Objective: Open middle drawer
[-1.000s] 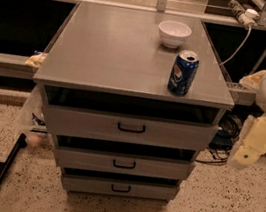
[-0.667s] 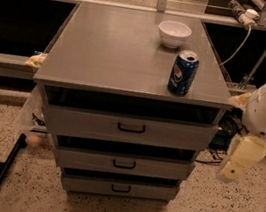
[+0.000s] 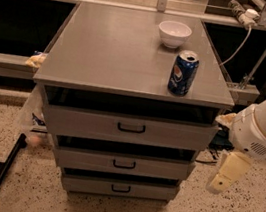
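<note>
Middle drawer (image 3: 163, 170) seen between two alike under the tabletop (image 3: 117, 49). Rigid metal, judged heavy-sliding; to be pulled by black loop handle (image 3: 124, 164). Gripper (image 3: 216, 184) low right, well apart; fully open.

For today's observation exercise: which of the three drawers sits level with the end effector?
The top drawer, above the middle drawer and shorter bottom drawer; the end effector hangs apart, to its right.
</note>
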You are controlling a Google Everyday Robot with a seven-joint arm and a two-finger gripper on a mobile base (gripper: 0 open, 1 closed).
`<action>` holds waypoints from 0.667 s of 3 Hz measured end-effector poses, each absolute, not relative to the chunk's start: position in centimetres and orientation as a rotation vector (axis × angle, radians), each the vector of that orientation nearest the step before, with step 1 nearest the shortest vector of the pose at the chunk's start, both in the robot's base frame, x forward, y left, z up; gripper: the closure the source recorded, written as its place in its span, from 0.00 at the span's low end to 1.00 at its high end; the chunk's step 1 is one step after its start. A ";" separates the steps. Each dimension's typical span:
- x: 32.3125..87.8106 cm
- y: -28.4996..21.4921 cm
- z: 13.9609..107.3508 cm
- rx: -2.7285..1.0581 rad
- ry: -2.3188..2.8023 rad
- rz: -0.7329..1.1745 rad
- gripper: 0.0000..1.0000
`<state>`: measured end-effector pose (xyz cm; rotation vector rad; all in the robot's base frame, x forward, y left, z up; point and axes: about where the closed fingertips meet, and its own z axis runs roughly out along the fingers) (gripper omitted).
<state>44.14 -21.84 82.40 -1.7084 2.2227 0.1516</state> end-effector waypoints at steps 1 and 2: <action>44.1 -21.9 80.4 -1.730 2.175 0.094 0.00; 44.4 -21.2 75.5 -1.757 2.088 0.063 0.00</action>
